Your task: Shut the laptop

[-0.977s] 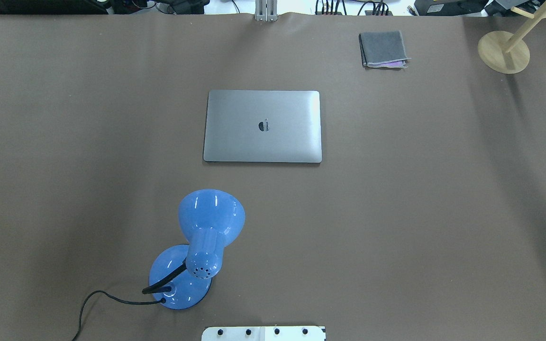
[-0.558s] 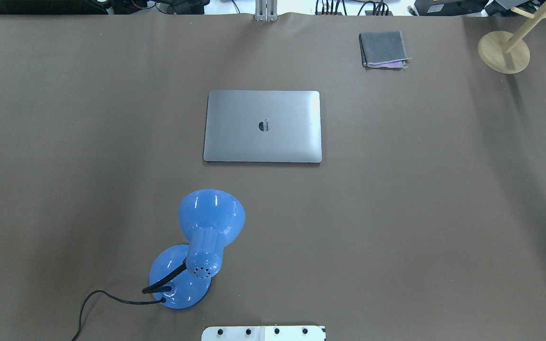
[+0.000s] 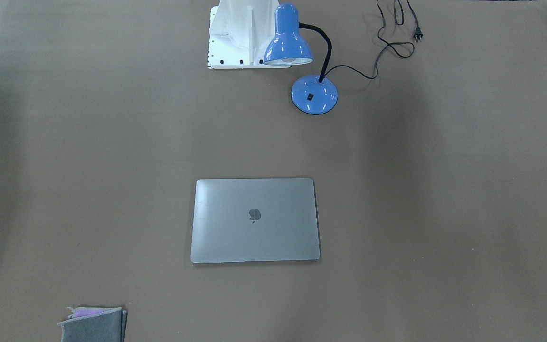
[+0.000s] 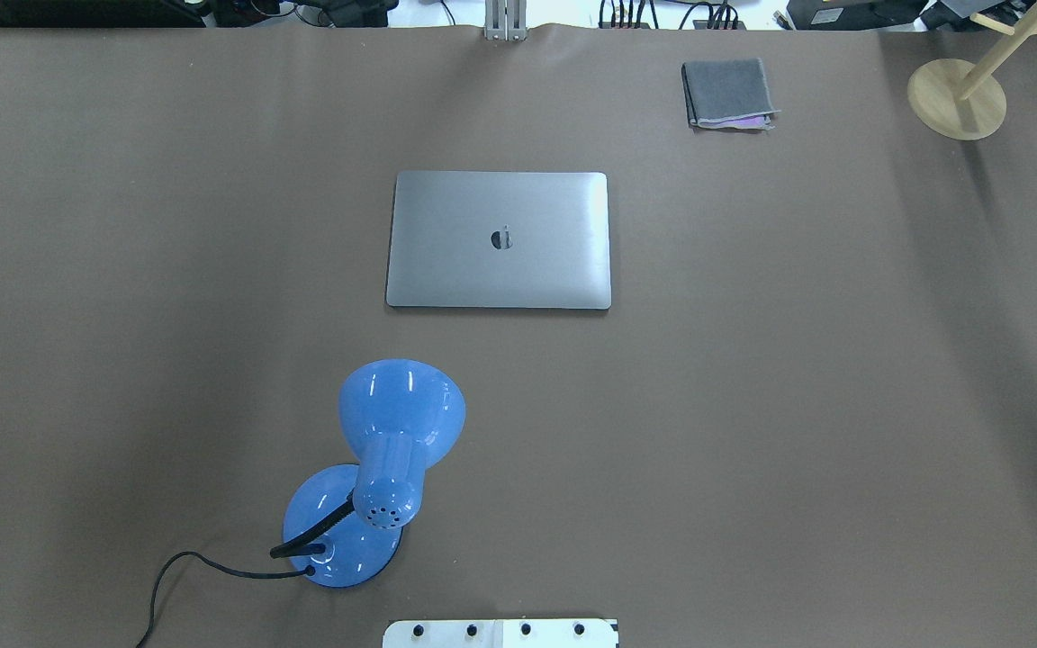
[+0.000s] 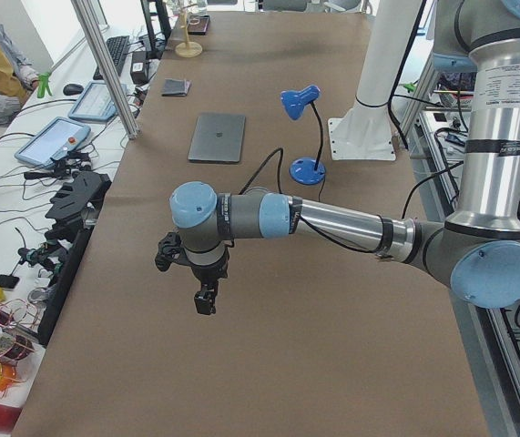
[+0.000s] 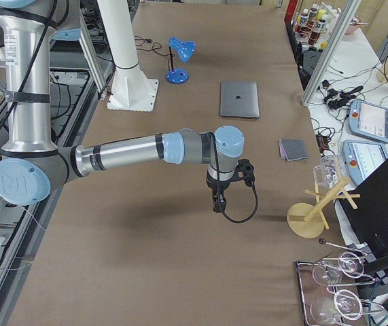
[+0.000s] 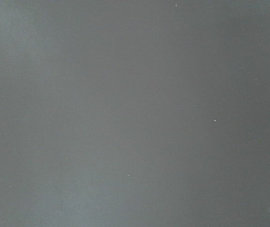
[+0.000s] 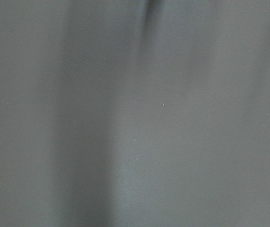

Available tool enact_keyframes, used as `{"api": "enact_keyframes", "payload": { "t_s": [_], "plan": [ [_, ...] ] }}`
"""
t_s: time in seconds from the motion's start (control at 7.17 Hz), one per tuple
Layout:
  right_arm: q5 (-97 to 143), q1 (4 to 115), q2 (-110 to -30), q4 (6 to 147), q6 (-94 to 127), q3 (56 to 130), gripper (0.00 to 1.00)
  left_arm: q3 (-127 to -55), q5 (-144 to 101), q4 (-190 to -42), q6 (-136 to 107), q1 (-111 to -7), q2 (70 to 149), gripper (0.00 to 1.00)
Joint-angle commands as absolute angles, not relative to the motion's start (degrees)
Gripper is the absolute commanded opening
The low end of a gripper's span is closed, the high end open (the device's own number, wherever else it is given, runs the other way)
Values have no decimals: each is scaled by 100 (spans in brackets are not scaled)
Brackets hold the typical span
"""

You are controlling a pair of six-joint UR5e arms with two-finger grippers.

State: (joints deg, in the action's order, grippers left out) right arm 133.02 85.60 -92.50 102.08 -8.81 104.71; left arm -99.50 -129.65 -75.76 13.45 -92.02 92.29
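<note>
a space-grey laptop (image 4: 499, 240) is shown lying flat on a brown table (image 4: 798, 378), slightly above the centre of the overhead frame. its lid is fully down, with the dark apple logo facing up. no screen, keys or trackpad are visible, and no gap between lid and base can be made out in either top-down view. the task is therefore judged to be complete as far as the pictures show, with no step left to be done on the laptop.

neither arm is found in the overhead or front-facing frames. the left gripper (image 5: 207, 300) is shown only in the left side view, at the lower left of centre. it is pointed down over bare table and is well apart from the laptop, which appears small in the upper middle of that frame. the right gripper (image 6: 218, 202) is shown only in the right side view, near the centre of the frame. it is also pointed down over bare table and is well apart from the laptop. nothing is seen held by either gripper, but whether the fingers are spread or closed cannot be told from these side views. only plain, blurred table surface is shown by both wrist cameras.

a blue desk lamp (image 4: 397, 423) is placed at the lower left of centre in the overhead frame. a folded grey cloth (image 4: 727, 93) is seen at the upper right, and a wooden stand (image 4: 957, 97) near the upper right corner.
</note>
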Motion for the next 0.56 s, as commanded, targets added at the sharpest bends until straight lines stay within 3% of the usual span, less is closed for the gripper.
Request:
{"api": "enact_keyframes", "payload": {
  "t_s": [0.0,0.42],
  "plan": [
    [13280,8561,-9255,10204,-888,10424,100,-10037,-12964,-7576,1345,-9237,9220,98],
    [13298,8552,-9220,10195,-879,10485,100,-10037,-12937,-7576,1336,-9395,9281,98]
  ]
}}
